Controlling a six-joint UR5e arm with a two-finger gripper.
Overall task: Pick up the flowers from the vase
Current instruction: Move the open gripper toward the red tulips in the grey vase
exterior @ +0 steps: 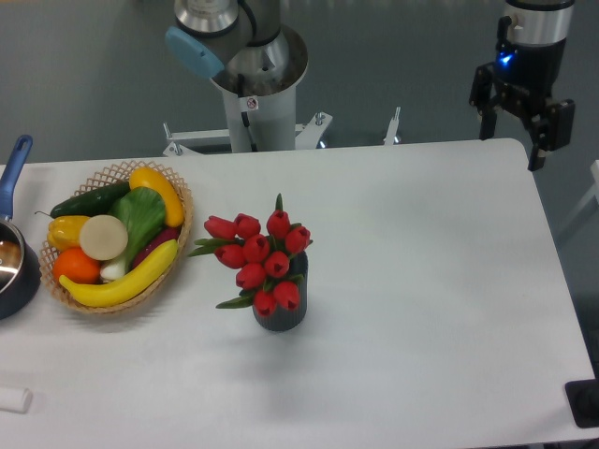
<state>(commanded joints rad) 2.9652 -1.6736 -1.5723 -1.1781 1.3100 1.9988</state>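
The flowers (260, 259), a bunch of red tulip buds with green leaves, stand in the small dark ribbed vase (281, 316) near the middle of the white table (421, 281). Their stems are hidden inside the vase. My gripper (513, 140) hangs at the far right corner of the table, well away from the flowers, high and to their right. Its two black fingers (485, 117) are spread apart with nothing between them.
A wicker basket (182, 238) of fruit and vegetables sits left of the vase. A dark pot with a blue handle (14, 164) is at the left edge. A small white object (13, 399) lies at the front left. The robot base (253, 84) stands behind the table.
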